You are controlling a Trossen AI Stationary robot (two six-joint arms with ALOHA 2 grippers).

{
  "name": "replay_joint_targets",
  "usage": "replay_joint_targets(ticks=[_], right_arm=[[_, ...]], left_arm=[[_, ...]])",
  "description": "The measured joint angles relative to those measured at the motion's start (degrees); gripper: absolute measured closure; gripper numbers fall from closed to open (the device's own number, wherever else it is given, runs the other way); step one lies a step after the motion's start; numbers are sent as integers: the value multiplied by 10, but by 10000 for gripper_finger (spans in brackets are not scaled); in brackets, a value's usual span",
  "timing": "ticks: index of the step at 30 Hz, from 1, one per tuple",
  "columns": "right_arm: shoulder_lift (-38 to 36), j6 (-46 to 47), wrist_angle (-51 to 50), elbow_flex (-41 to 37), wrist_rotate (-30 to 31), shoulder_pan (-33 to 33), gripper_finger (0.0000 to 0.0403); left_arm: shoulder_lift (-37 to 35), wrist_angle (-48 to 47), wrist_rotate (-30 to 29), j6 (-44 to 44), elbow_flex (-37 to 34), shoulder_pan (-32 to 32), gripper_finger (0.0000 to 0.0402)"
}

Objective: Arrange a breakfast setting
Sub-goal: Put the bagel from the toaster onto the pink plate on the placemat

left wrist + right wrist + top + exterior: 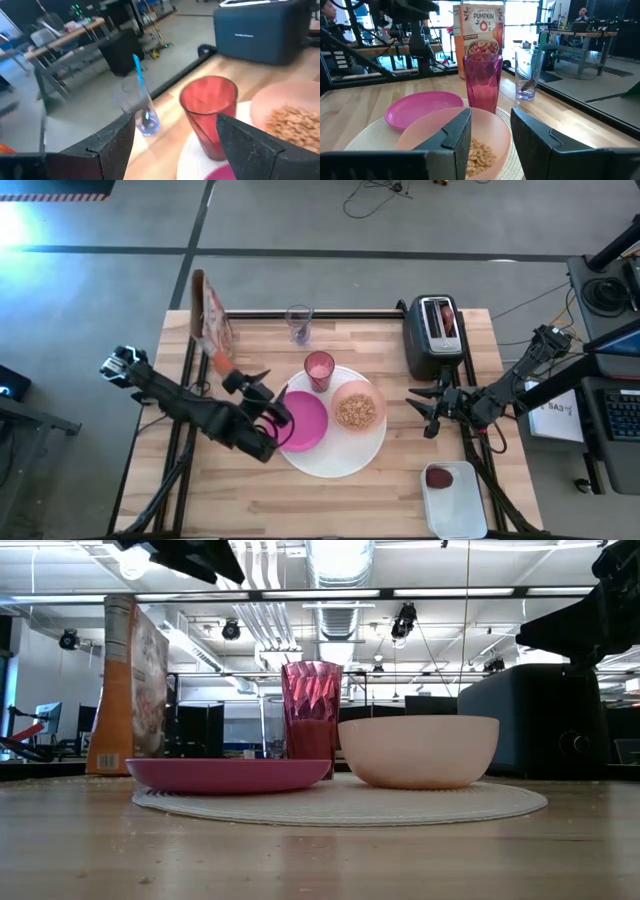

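Two end effectors, both empty: left end effector [277, 412], fingers spread wide, hovers at the magenta plate [303, 421] edge, pink tumbler [319, 369] just ahead, nearer this arm; right end effector [424, 409], fingers part-open, faces the pale pink bowl [357, 409].

I see big round white placemat [340, 458] crowded: magenta plate [303, 421], pink tumbler [319, 369], pale pink bowl [358, 409]. Toaster [435, 332] blocks right-rear of placemat; bare wood in front.
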Motion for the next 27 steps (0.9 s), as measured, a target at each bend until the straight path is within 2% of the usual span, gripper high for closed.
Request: replay_joint_targets(ticks=[13, 24, 27], right_arm=[[0, 1, 0, 0, 0, 0, 275], [0, 0, 0, 0, 0, 0, 275], [0, 1, 0, 0, 0, 0, 275]], left_arm=[[60, 145, 8, 131, -2, 39, 141], [74, 300, 106, 324, -3, 128, 141], [71, 377, 118, 371, -33, 147, 141]])
